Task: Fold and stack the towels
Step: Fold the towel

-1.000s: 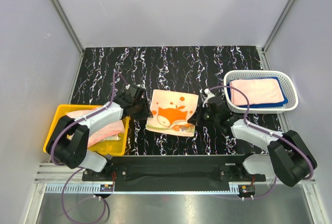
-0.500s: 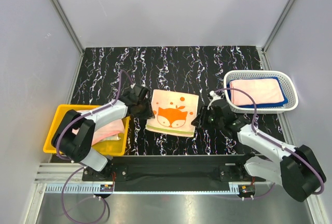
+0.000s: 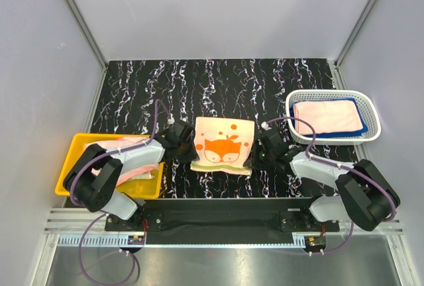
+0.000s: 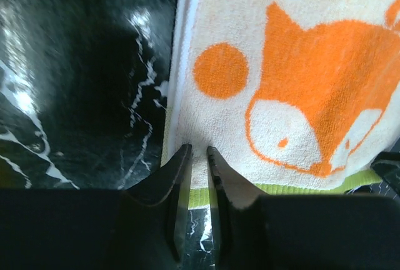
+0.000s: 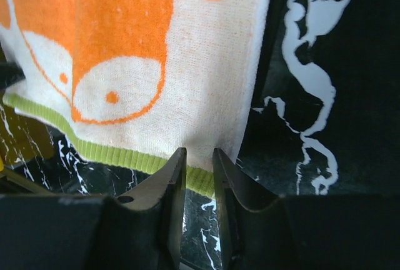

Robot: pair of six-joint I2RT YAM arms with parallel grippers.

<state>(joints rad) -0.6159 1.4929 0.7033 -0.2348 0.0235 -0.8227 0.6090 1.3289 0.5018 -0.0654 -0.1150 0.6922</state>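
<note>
The left gripper (image 4: 199, 151) is shown with fingers nearly together, pressing down on the near left corner of the fox towel (image 3: 223, 145). The right gripper (image 5: 199, 152) is pressing likewise on the near right corner. The towel is spread on the table (image 3: 132, 94) between both arms, equally near each, and extends away from the grippers; it is still being straightened.
</note>
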